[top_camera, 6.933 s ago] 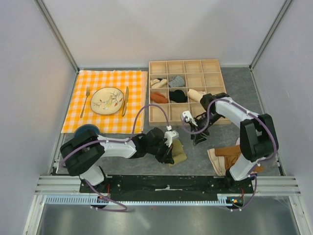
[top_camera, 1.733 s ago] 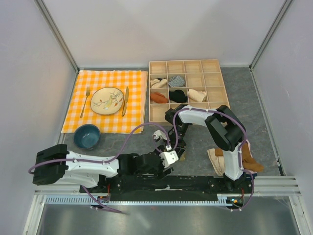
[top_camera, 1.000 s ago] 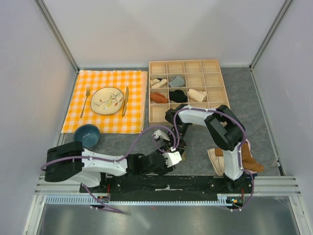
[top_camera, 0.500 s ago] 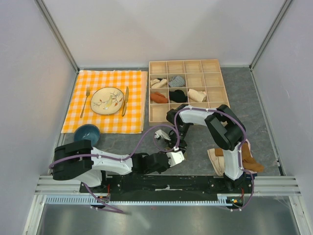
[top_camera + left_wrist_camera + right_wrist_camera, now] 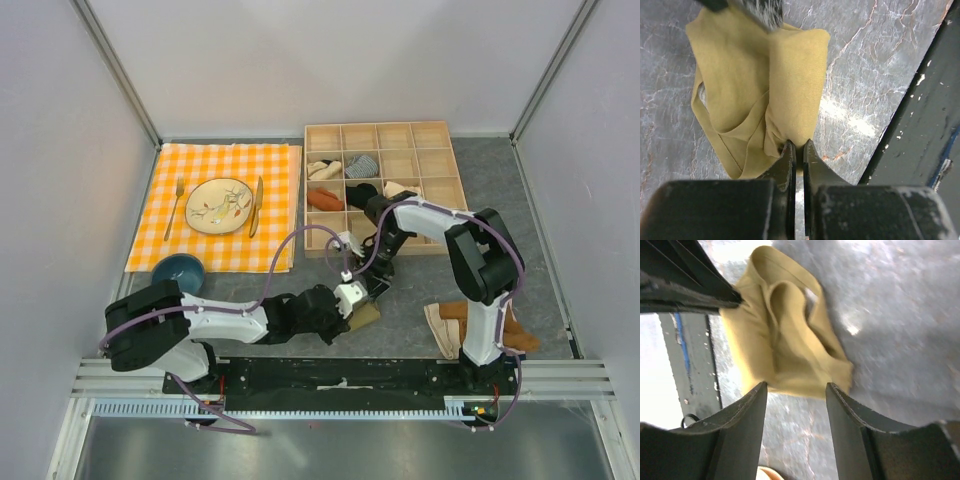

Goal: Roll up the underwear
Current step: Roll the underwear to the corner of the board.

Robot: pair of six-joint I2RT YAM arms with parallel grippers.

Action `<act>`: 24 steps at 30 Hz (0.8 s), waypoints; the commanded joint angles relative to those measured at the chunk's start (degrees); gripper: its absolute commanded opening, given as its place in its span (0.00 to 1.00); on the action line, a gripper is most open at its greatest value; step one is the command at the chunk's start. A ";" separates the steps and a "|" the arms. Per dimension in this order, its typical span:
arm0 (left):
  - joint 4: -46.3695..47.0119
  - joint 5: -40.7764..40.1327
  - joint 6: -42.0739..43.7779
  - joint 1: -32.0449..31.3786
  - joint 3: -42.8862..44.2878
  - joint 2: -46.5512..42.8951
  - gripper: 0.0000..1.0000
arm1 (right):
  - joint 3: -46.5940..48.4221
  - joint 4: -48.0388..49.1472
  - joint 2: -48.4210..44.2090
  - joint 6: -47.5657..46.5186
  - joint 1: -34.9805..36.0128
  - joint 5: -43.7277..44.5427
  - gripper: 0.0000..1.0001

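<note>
Grey marbled tabletop [image 5: 400, 320] carried the work: the left gripper [image 5: 797, 147] had just clamped shut on a fold of the olive-khaki soft fabric underwear [image 5: 750, 85], bunched near the tabletop's near edge, while the right gripper [image 5: 795, 390] had released and lifted, jaws apart and empty; the roll looked only begun

From above, the underwear [image 5: 367, 316] shows only a corner — the rest hidden under the left end effector [image 5: 354, 306].

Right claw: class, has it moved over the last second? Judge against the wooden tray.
Yes. The right claw has moved up the top view, closer to the tray's front wall.
</note>
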 commanded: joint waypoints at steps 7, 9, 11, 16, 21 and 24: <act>-11.93 19.02 -10.02 11.30 4.34 8.57 0.02 | -1.82 -0.80 -11.27 -10.39 -4.68 -0.82 0.55; -13.08 22.18 -10.02 12.54 5.49 10.86 0.02 | -3.49 -1.33 -14.08 -12.94 -4.68 -3.10 0.54; -15.08 24.90 -10.37 14.29 7.07 12.96 0.01 | -5.60 -1.95 -16.88 -17.95 -4.68 -4.25 0.54; -18.17 30.63 -11.78 18.07 10.58 17.19 0.02 | -10.35 -2.91 -22.08 -27.80 -4.42 -5.93 0.55; -21.95 33.70 -13.62 20.36 14.19 22.02 0.02 | -12.73 -0.91 -24.73 -28.88 -4.07 -4.88 0.55; -21.78 32.92 -14.15 20.72 14.46 22.47 0.02 | -12.56 8.38 -23.24 -13.06 -4.59 0.74 0.56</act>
